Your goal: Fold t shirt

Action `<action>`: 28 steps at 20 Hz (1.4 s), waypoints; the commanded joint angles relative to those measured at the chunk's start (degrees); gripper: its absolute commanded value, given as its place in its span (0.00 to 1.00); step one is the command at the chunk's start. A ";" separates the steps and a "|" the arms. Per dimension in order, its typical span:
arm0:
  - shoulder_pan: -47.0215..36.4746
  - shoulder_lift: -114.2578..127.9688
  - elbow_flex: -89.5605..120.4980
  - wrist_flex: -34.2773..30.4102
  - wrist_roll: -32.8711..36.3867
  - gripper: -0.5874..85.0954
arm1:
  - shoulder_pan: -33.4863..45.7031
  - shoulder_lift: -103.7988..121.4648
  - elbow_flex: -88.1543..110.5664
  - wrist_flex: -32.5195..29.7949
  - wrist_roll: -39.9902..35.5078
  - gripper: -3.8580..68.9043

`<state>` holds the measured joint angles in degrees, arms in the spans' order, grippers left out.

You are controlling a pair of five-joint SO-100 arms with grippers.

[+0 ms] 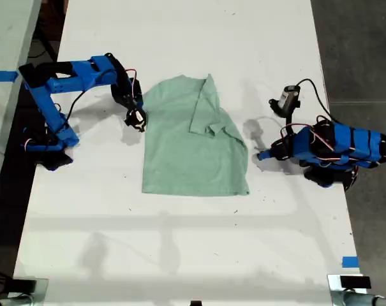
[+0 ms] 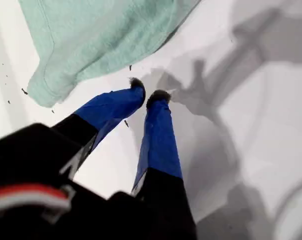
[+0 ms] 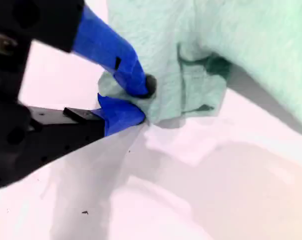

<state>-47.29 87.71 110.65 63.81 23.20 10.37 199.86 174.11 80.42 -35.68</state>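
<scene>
two blue arms sit on a white table (image 1: 180, 248), one at each side of the exterior view, with the t shirt (image 1: 180, 153) lying between them near the middle of the table. the shirt is pale mint green, mostly flat and lightly wrinkled. its straight hem lies toward the near edge, and one side is folded inward so that a flap and a sleeve lie on top of the body toward the exterior view's right. my second gripper (image 3: 145, 102), on the arm at the exterior view's left (image 1: 136, 119), is clamped on the shirt: in its wrist view the two blue fingers (image 3: 116, 55) pinch a bunched, doubled bit of the cloth's edge (image 3: 190, 95) down at the table surface. this is at the shirt's left edge, toward the far end. my first gripper (image 2: 148, 92), on the arm at the exterior view's right (image 1: 260, 155), holds nothing. its jaws are drawn nearly together with only a thin gap at the dark tips, and they point at bare table. a rounded corner of the green cloth (image 2: 106, 35) lies just beyond those tips, near but apparently not touching, though the shadows there make it hard to be sure. in the exterior view this gripper sits just beside the shirt's right edge.
</scene>
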 commanded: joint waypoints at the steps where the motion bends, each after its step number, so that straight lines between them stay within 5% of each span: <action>1: 0.88 0.00 -1.85 2.55 -1.58 0.00 | -0.62 0.79 2.90 -1.67 -0.79 0.12; 9: 14.06 -3.52 -40.25 18.11 -3.96 0.00 | -0.62 0.79 2.90 -1.67 -0.79 0.12; 18: 25.66 -14.77 -51.06 9.67 5.19 0.03 | -0.70 0.79 2.90 -1.67 -0.88 0.12; 20: 26.81 -17.84 -51.24 8.61 5.27 0.30 | -0.70 0.79 2.90 -1.67 -0.79 0.12; 28: 21.01 -1.23 -46.58 17.67 -0.62 0.29 | -0.79 0.79 2.90 -1.67 -0.88 0.12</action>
<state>-22.76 74.00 63.37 78.13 25.84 10.37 199.86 174.11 80.42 -35.68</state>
